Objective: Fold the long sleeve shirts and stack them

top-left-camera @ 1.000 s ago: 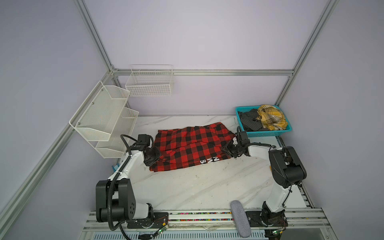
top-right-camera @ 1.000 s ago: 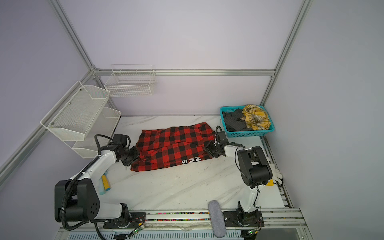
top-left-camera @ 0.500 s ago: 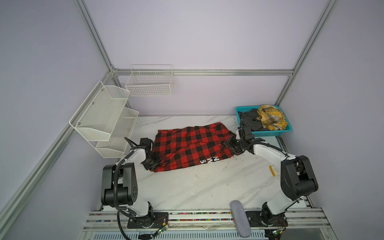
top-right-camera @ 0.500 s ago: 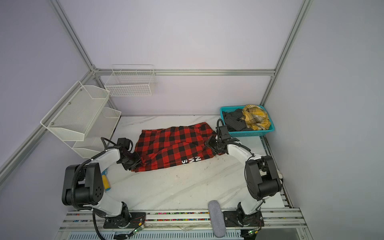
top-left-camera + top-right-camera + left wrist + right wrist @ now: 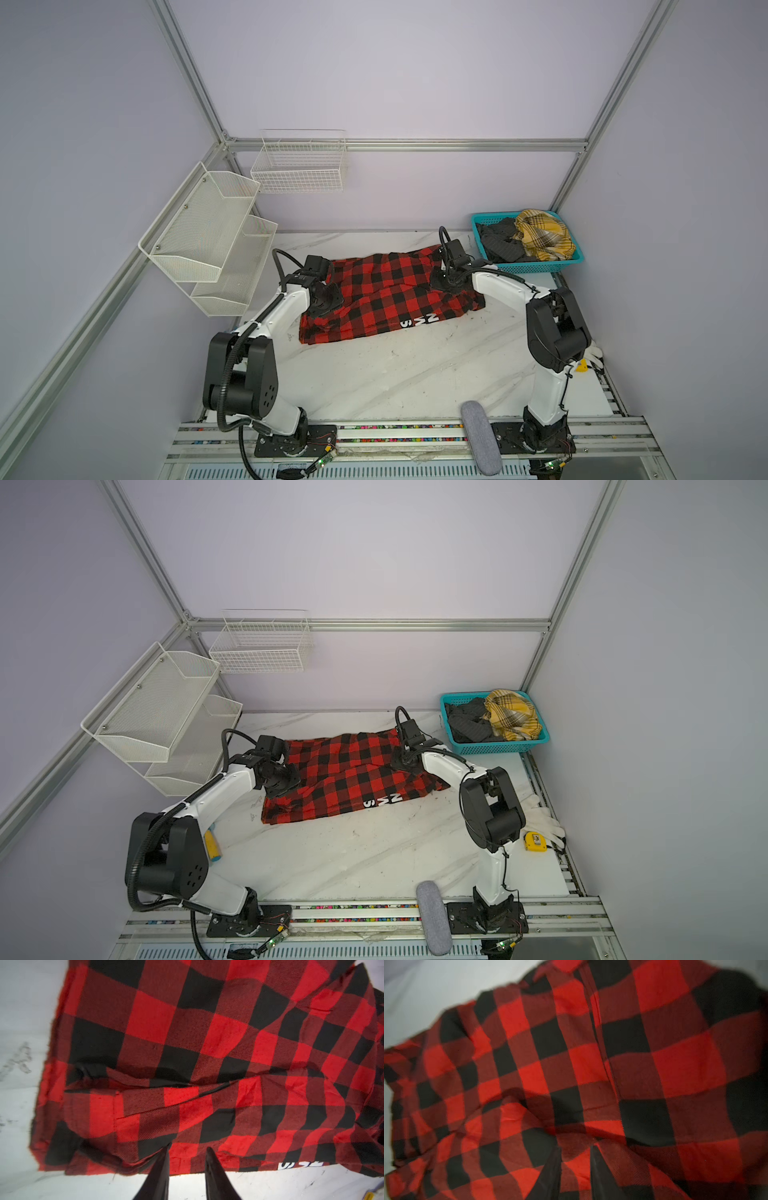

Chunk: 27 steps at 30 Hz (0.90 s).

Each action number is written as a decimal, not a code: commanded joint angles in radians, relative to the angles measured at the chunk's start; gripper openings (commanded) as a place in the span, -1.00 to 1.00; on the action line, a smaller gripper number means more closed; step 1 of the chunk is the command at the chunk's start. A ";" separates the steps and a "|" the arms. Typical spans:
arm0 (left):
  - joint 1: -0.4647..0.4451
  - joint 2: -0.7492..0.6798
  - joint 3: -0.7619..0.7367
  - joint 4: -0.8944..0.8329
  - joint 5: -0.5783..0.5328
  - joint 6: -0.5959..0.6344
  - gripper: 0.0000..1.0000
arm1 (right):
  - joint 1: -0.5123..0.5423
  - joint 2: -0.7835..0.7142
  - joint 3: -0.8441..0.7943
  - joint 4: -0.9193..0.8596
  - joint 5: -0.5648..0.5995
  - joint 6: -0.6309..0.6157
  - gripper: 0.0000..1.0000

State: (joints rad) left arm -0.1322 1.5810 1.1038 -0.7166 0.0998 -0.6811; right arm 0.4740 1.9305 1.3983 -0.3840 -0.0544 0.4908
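Red-and-black check shirt (image 5: 386, 295) lies spread on the table (image 5: 395, 374), just beside the basket (image 5: 536, 266). I see the left claw (image 5: 187, 1148) at the shirt's end far from the basket, jaws narrowly apart over flat cloth, pinching nothing. My right claw (image 5: 576, 1147) sits on the end nearest the basket; blur hides whether it grips cloth.

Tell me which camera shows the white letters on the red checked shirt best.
A top view: the white letters lie unobstructed at the near edge of the red-and-black checked shirt. The left wrist view catches only a sliver; the right wrist view shows none.
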 commanded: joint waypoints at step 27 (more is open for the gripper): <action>0.052 -0.089 0.054 -0.045 0.025 0.075 -0.15 | -0.016 -0.296 -0.031 -0.253 0.009 -0.032 0.18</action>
State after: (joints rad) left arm -0.0853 1.5272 0.9466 -0.7624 0.1291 -0.6460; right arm 0.5446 1.6478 1.2507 -0.5976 -0.0669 0.4915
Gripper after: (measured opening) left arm 0.409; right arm 0.580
